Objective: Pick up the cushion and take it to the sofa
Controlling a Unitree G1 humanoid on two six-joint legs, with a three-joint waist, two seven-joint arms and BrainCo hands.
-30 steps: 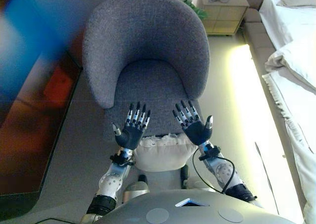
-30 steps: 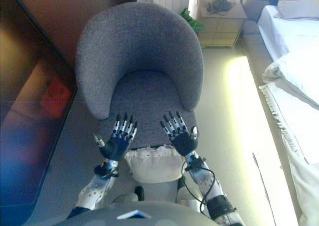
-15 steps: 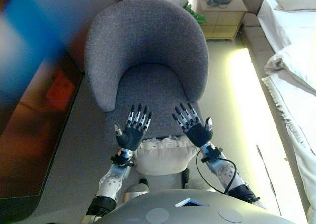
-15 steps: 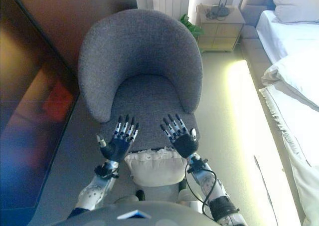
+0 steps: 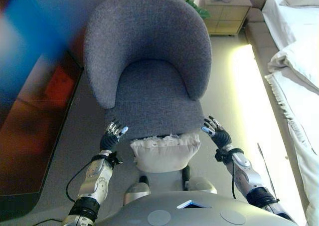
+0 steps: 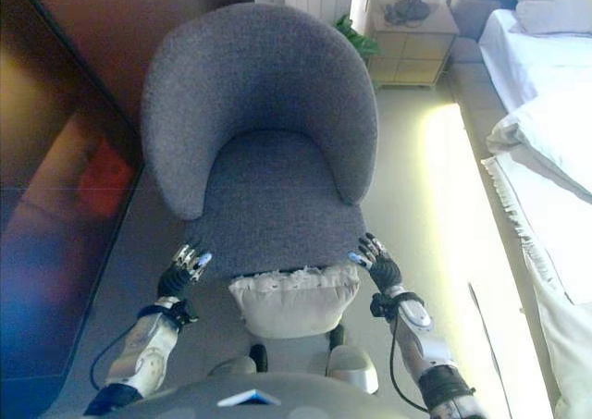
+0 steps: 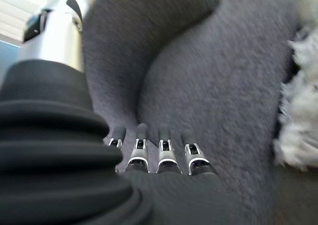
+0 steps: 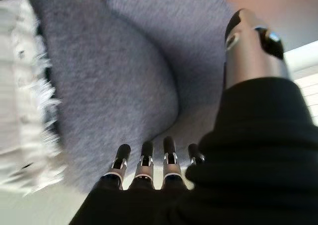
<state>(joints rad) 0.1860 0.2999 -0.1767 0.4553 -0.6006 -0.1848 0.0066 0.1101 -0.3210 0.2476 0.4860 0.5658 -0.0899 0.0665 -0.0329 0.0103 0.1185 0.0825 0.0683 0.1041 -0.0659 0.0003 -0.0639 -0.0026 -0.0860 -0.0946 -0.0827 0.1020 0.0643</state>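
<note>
A white cushion with a fringed top edge sits just below the front edge of the grey armchair, close to my body. My left hand is to the left of the cushion, apart from it, fingers straight and empty. My right hand is to the cushion's right, also apart, open and empty. The left wrist view shows the straight fingers against the chair's grey fabric, with the cushion's fringe to one side. The right wrist view shows the same, with the cushion off to the side.
A bed with white bedding runs along the right. A pale nightstand and a green plant stand behind the chair. A dark glossy panel fills the left side. Pale floor lies between the chair and the bed.
Both hands have dropped from above the chair's seat front and moved apart, the left to the cushion's left and the right to its right. The cushion stays in place.
</note>
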